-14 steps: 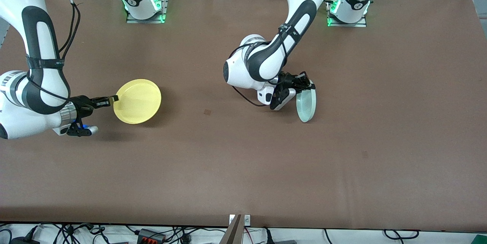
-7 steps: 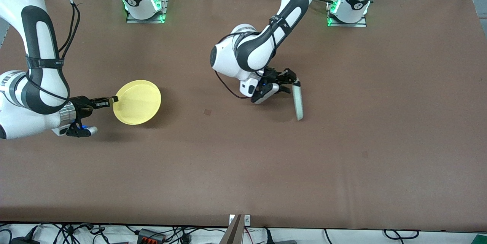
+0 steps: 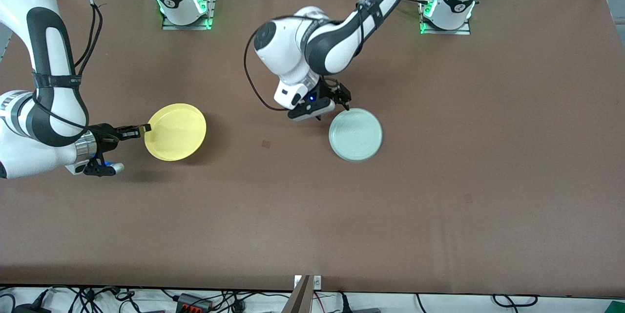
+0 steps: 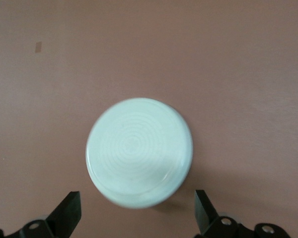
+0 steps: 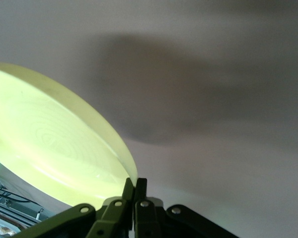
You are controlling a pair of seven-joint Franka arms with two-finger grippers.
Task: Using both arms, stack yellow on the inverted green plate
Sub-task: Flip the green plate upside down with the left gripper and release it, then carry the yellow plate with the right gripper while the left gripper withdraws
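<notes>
A wide brown table (image 3: pixel 439 196) fills the room's middle, the two arm bases bolted along its top edge. The green plate (image 3: pixel 355 135) lies upside down near the table's centre, ringed underside showing, with nothing gripping it. The yellow plate (image 3: pixel 176 131) is lifted above the table toward the right arm's end, midway between top and bottom edges. The right gripper (image 3: pixel 144 128) is pinched tight on its rim. The left gripper (image 3: pixel 337 103) hangs over the green plate's edge, fingers (image 4: pixel 67 213) spread wide, empty.
</notes>
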